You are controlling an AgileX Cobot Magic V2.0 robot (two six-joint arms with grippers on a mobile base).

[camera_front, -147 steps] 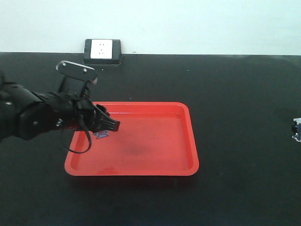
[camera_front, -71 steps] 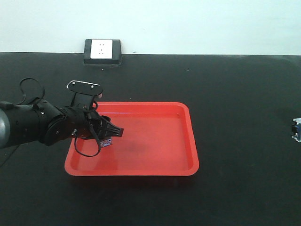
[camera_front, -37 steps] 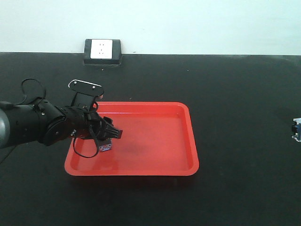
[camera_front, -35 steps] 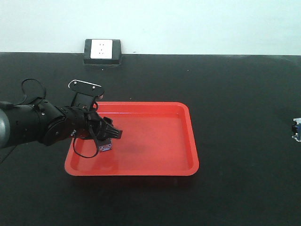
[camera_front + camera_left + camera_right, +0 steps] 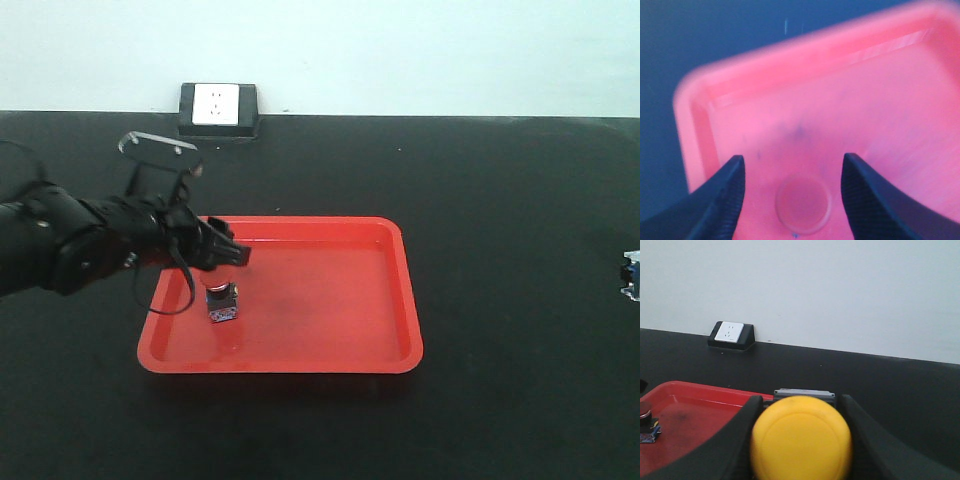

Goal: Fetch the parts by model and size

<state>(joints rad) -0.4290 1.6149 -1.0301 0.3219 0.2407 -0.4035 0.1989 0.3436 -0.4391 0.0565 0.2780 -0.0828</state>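
Note:
The red-capped switch (image 5: pixel 222 302) stands upright on its black-and-blue base in the left part of the red tray (image 5: pixel 330 310). My left gripper (image 5: pixel 235 256) hovers just above and behind it, open and holding nothing. In the left wrist view the red cap (image 5: pixel 802 202) lies below and between the spread fingers of my left gripper (image 5: pixel 792 165), over the tray floor (image 5: pixel 840 100). My right gripper (image 5: pixel 800 405) is shut on the yellow-capped switch (image 5: pixel 801 437), whose grey base shows behind the cap. The red-capped switch (image 5: pixel 646 422) also shows far left in that view.
A black box with a white wall socket (image 5: pixel 217 108) sits at the back of the black table (image 5: pixel 500 200), beyond the tray. A small blue-and-white object (image 5: pixel 630 275) pokes in at the right edge. The tray (image 5: pixel 690 410) lies left of my right gripper.
My left gripper has let go of the red-capped switch, opened and moved slightly back. The switch now stands on the tray floor, free of the fingers.

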